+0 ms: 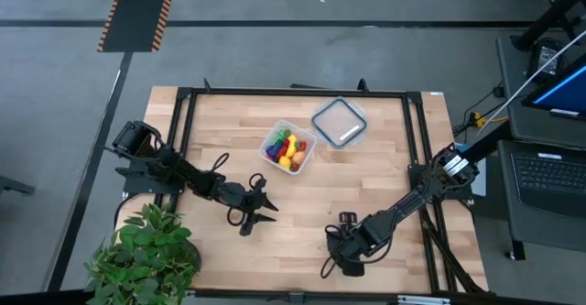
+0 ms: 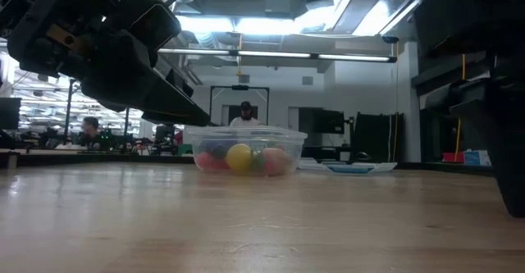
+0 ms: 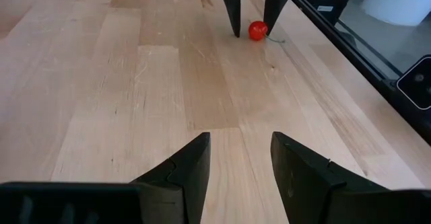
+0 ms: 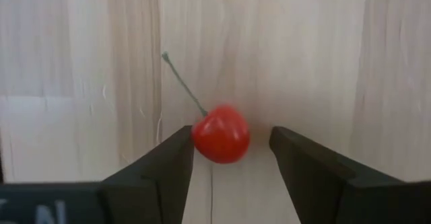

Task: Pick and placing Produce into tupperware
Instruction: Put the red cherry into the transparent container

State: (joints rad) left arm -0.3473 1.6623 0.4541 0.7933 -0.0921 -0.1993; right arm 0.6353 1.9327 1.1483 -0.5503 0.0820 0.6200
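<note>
1. The piece of produce in play is a small red cherry [image 4: 221,134] with a thin green stem, lying on the bare wooden surface [image 1: 366,172] near its front edge, well apart from the tupperware [image 1: 289,147].
2. The right gripper [image 4: 231,158] is down over the cherry with its fingers apart; one finger looks to touch the fruit, the other stands clear. Nothing is gripped yet.
3. The cherry is probably light, hard and glossy, so it could roll or squirt out under an uneven squeeze.
4. The round body, taken across its widest part, looks the best place to hold; the stem seems too thin and springy.
5. The left gripper [image 3: 240,160] waits low over the surface with fingers partly apart and empty.
6. The tupperware already holds several coloured pieces.
</note>
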